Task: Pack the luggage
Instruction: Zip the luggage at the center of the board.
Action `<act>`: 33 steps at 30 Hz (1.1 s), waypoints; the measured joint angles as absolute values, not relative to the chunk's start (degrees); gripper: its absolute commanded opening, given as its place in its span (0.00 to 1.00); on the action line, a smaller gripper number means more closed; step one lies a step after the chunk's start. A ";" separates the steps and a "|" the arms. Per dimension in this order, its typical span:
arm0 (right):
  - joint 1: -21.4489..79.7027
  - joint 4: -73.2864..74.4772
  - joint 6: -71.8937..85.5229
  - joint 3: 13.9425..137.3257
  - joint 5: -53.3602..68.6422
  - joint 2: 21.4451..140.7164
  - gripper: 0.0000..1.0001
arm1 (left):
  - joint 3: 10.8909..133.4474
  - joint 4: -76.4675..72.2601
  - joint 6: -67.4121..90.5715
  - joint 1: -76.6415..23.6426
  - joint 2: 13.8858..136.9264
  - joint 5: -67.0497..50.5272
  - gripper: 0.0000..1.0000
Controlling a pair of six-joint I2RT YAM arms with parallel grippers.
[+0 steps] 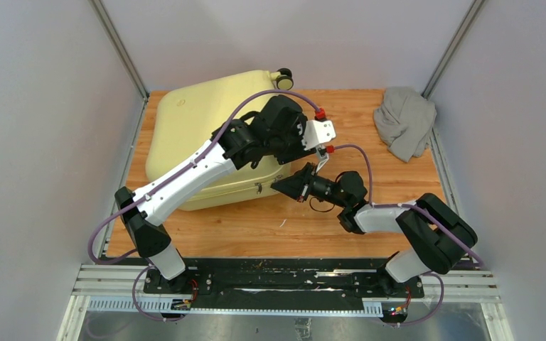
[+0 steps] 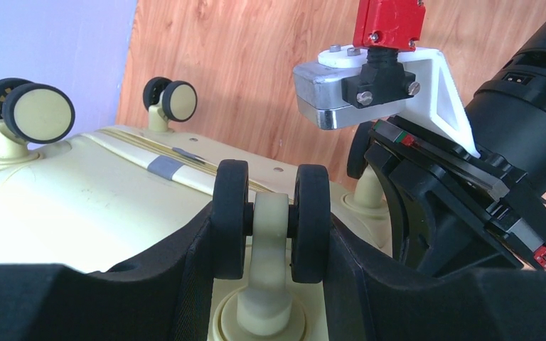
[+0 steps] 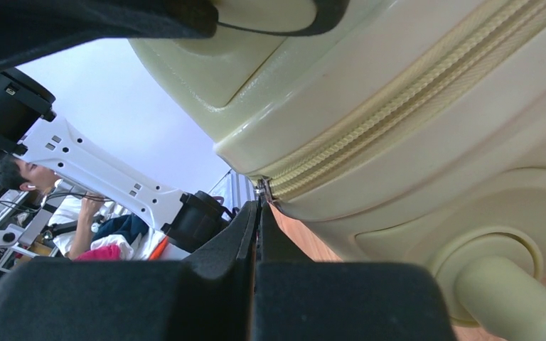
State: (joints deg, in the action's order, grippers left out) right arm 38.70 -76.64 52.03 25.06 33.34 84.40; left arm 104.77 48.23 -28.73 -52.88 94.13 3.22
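The luggage [image 1: 192, 128] is a pale yellow hard-shell suitcase that lies closed on the left half of the wooden table. My left arm reaches over it. In the left wrist view my left gripper [image 2: 270, 238] is shut on a black double wheel [image 2: 270, 213] at the suitcase's right end, one finger against each tyre. My right gripper [image 1: 277, 186] is at the suitcase's near right corner. Its fingers [image 3: 258, 209] are pressed together at the metal zipper slider [image 3: 261, 189] on the cream zipper [image 3: 398, 106], with the thin pull pinched between the tips.
A crumpled grey cloth [image 1: 404, 121] lies at the table's far right corner. Three more suitcase wheels [image 2: 39, 114] [image 2: 174, 99] stick up beyond the gripped one. The right wrist's camera mount [image 2: 370, 85] hangs close beside the left gripper. Walls enclose the table [image 1: 256, 227].
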 measured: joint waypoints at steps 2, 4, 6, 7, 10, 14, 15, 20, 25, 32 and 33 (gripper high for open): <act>38.98 -77.10 52.53 24.86 32.88 84.47 0.00 | 104.77 48.16 -28.88 -52.95 94.13 3.22 0.00; 39.44 -77.78 52.77 24.77 32.82 84.99 0.00 | 104.77 48.36 -28.95 -53.04 94.13 3.22 0.00; 39.81 -78.85 52.97 24.77 32.75 85.78 0.00 | 104.77 48.75 -28.99 -53.08 94.13 3.03 0.00; 40.10 -79.64 53.01 24.77 32.75 86.30 0.00 | 104.77 48.97 -29.04 -53.12 94.13 2.92 0.00; 41.15 -82.19 53.34 24.77 32.80 88.16 0.00 | 104.79 50.02 -29.23 -53.39 94.13 2.48 0.00; 42.85 -84.25 53.36 25.21 32.93 89.60 0.00 | 106.06 52.77 -29.78 -53.52 94.32 1.83 0.00; 43.20 -84.25 53.25 25.58 32.91 89.71 0.00 | 106.54 53.45 -29.98 -53.52 94.37 1.78 0.00; 44.01 -84.44 52.80 26.50 32.86 90.06 0.00 | 108.49 55.57 -30.59 -53.49 95.13 1.96 0.00; 44.36 -85.82 53.25 26.37 32.42 90.91 0.16 | 108.53 55.59 -30.89 -53.52 95.33 1.76 0.00; 43.79 -74.28 50.68 19.03 26.37 78.72 0.36 | 108.33 50.74 -30.87 -53.49 95.31 2.15 0.00; 43.40 -71.55 49.58 18.39 25.61 75.64 0.36 | 107.98 49.54 -30.72 -53.49 95.20 2.11 0.00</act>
